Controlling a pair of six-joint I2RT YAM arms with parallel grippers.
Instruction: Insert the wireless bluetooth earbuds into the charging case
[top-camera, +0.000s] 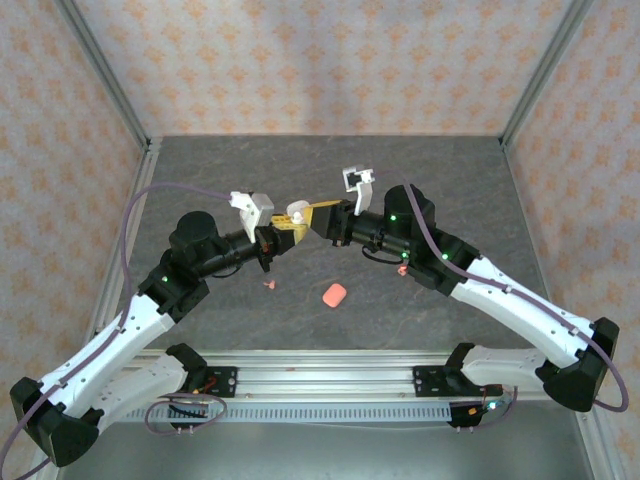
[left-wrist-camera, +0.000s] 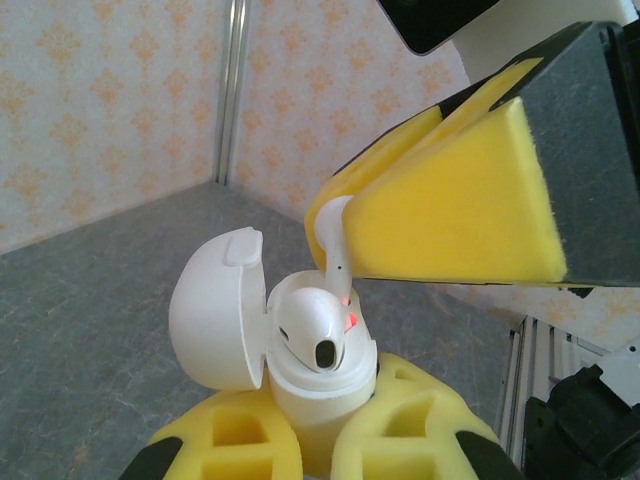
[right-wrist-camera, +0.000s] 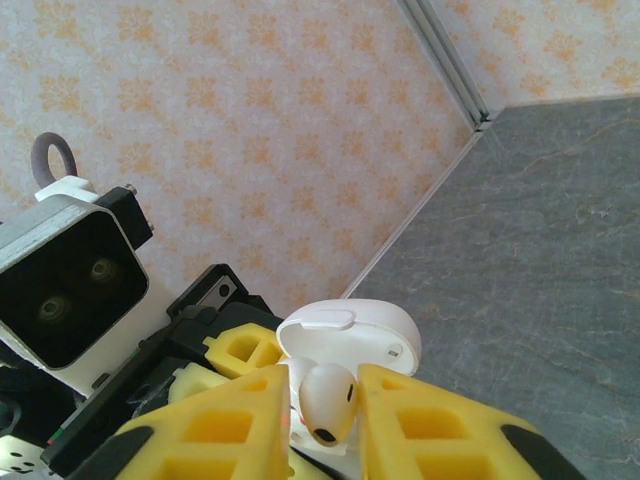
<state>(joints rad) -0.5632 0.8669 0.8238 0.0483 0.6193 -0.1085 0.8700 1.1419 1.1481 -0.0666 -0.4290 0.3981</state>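
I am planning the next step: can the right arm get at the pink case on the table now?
Probably yes: the pink case lies uncovered on the table. First the right gripper must leave the white case held by the left gripper.

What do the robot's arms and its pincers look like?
The left arm and right arm have white shells, black rounded joints and small green lights. A thin purple cable loops along each. The left pincer and right pincer each have two chunky yellow fingers with square holes and black edges. A white camera block sits on each wrist.
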